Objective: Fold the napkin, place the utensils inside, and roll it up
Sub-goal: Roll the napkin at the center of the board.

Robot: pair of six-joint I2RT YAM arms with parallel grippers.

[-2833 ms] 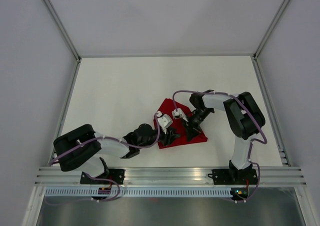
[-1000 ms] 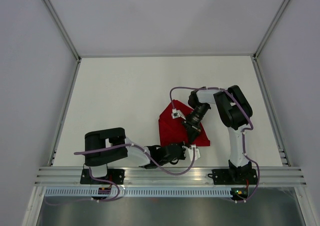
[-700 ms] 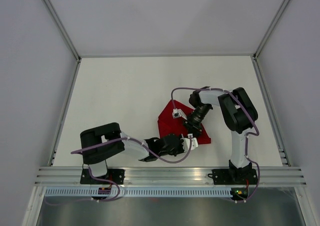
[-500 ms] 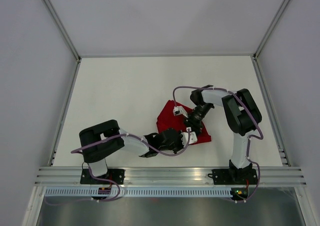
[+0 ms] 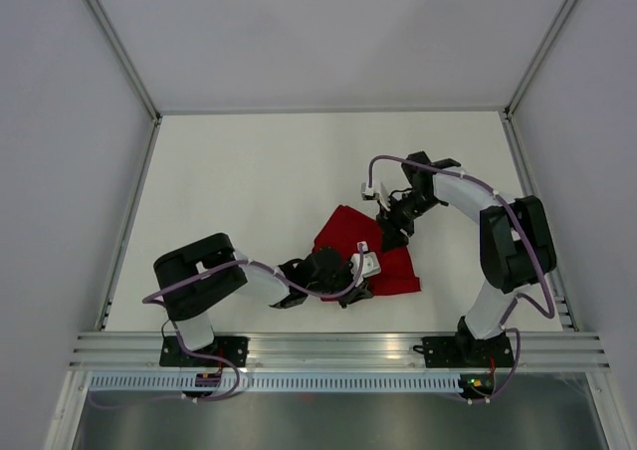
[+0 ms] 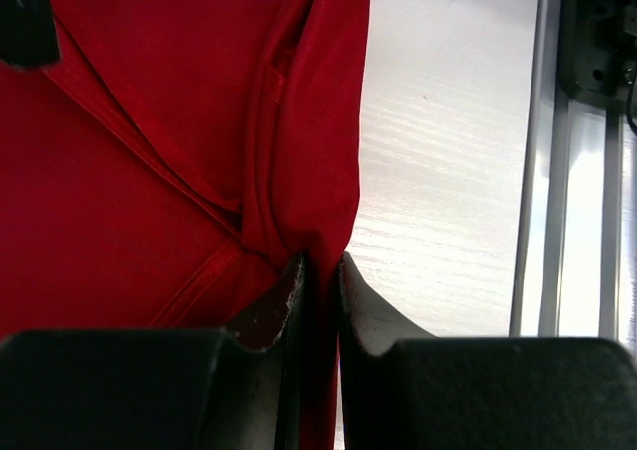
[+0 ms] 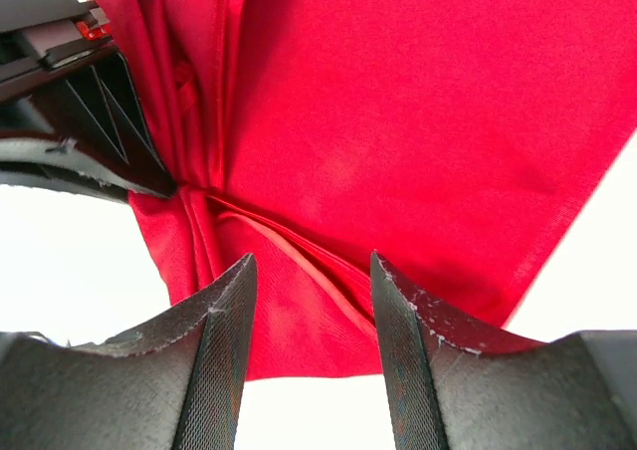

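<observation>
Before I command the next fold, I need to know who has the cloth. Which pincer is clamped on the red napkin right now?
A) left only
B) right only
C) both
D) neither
A: in the left wrist view the left pincer pinches a raised fold of the napkin, while the right pincer stands open above the cloth with nothing gripped.

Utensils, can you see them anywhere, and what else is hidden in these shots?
- No utensils show in any view. Whether the napkin covers them cannot be told.
- Top view: the left gripper hides part of the napkin's near edge.
- Left wrist view: the napkin runs off the top and left edges.
- Right wrist view: the napkin is cut off by the top and right edges.
</observation>
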